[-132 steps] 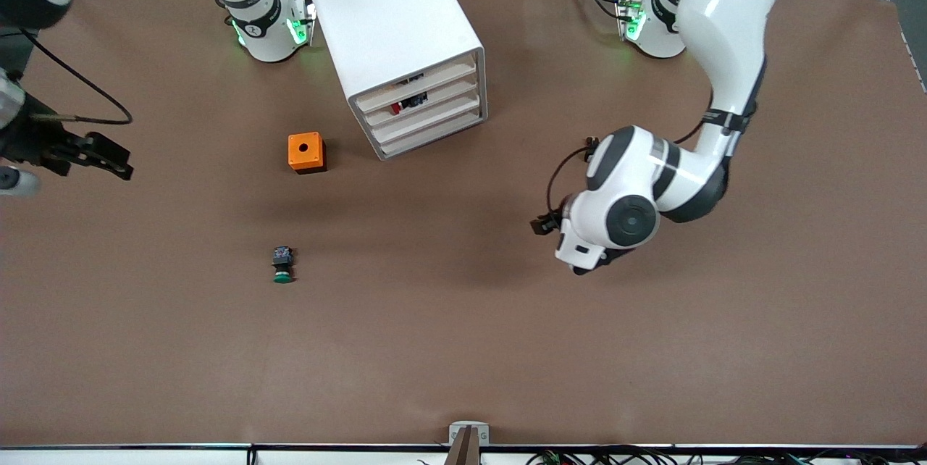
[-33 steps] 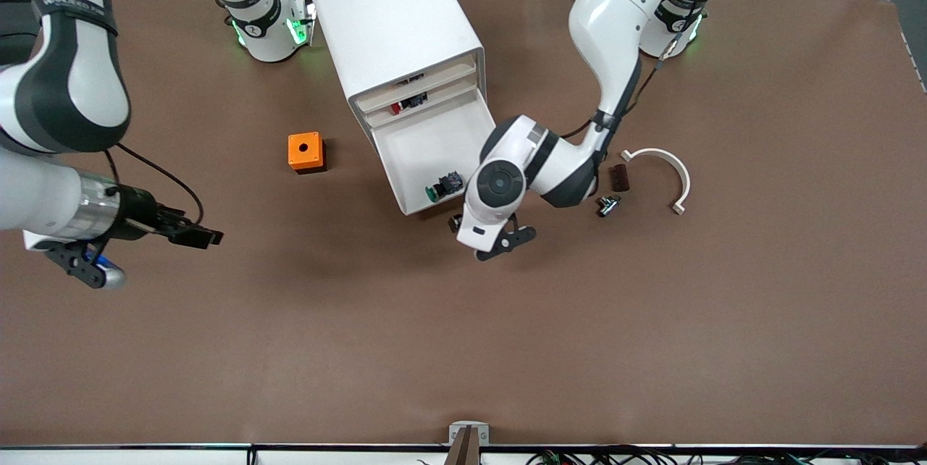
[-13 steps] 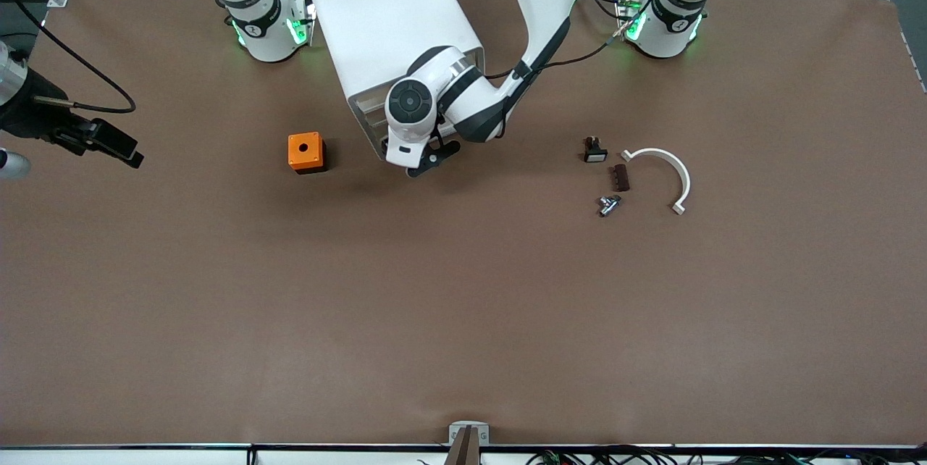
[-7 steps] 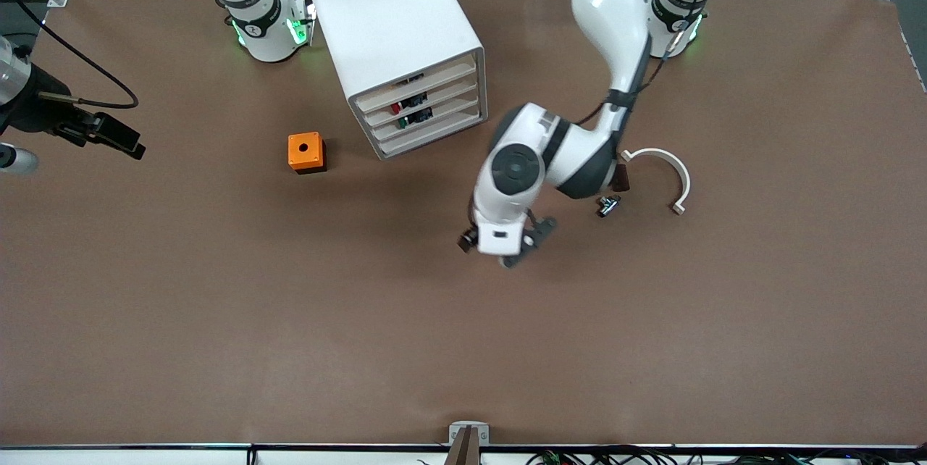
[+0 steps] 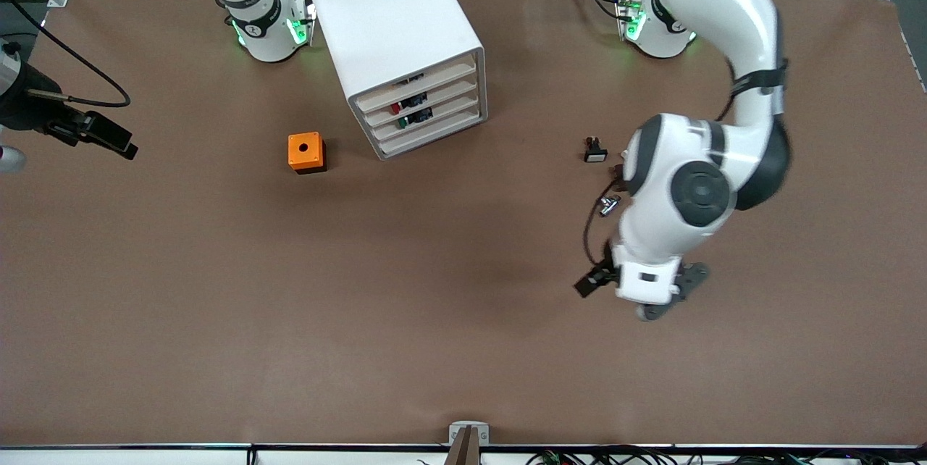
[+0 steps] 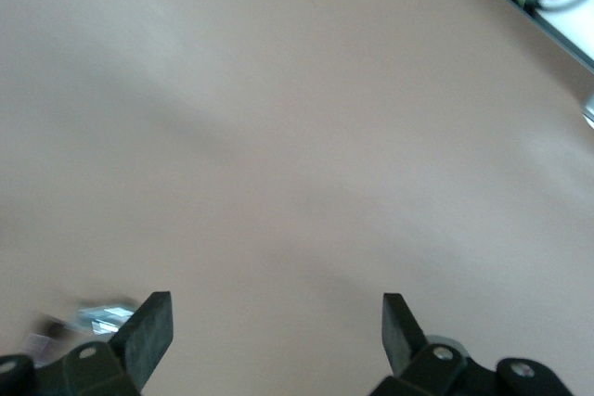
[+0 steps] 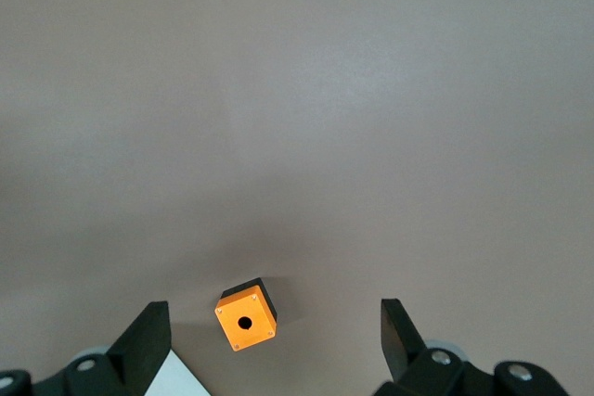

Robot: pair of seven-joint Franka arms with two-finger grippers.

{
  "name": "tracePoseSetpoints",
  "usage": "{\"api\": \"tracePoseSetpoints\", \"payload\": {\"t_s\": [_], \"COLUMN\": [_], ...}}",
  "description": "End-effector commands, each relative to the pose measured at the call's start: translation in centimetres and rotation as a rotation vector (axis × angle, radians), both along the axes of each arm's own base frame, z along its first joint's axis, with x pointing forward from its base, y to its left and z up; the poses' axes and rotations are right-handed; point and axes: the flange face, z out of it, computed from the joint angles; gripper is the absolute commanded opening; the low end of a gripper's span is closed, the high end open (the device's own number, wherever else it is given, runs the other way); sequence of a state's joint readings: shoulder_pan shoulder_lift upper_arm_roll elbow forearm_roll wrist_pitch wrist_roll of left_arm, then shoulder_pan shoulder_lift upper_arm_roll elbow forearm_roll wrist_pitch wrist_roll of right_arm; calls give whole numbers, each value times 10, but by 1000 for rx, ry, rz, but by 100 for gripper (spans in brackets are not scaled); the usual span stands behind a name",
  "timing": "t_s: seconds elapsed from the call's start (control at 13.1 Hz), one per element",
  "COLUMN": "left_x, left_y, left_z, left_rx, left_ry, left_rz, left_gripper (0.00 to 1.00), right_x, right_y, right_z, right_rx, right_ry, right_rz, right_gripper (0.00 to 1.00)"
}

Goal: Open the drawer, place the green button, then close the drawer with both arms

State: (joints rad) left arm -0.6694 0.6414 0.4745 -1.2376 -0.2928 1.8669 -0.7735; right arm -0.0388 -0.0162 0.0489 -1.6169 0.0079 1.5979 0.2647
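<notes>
Your drawer (image 5: 427,119), a shallow white plastic tray, is sitting shut in the boxy cabinet (image 5: 395,38), its sloped lip facing the front camera and its long axis running across the cabinet front. The green-capped button (image 5: 409,118) is showing inside. Your left gripper (image 6: 276,326) is hanging empty, jaws spread, well apart over bare brown table (image 5: 362,320). Your right gripper (image 7: 274,331) is waiting, jaws spread, above the orange cube (image 7: 246,320).

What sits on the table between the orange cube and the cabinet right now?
Nothing: between the orange cube and the cabinet only bare brown table shows in the front view.

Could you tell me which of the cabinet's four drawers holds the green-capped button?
The third drawer from the top: the button shows there, green cap; the drawer above holds a red one.
</notes>
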Motion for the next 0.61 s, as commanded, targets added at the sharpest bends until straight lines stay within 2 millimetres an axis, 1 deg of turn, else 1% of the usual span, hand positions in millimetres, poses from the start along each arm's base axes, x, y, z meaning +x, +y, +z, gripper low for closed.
{"api": "tracePoseSetpoints", "payload": {"t_s": [0.0,0.23,0.38,0.46,0.54], "left_x": [-12,-27,-46,-50,-56], "left_y": [53,109,138,149,167], "left_z": [60,119,145,154,168], "left_rx": [80,48,23,15,5], "left_ry": [11,17,68,76,67], "left_rz": [-124,-204,-268,-279,-267], "left_gripper": [100,100,100,100,100], "right_x": [-4,-5,-5,-5,-4], "right_y": [-3,-3,-3,-4,-7], "right_z": [8,10,14,14,14], "right_rx": [-17,-15,-15,-13,-6], "right_ry": [-9,-4,-15,-15,-15], "right_rz": [8,9,6,5,-1], "right_gripper": [100,100,100,100,100]}}
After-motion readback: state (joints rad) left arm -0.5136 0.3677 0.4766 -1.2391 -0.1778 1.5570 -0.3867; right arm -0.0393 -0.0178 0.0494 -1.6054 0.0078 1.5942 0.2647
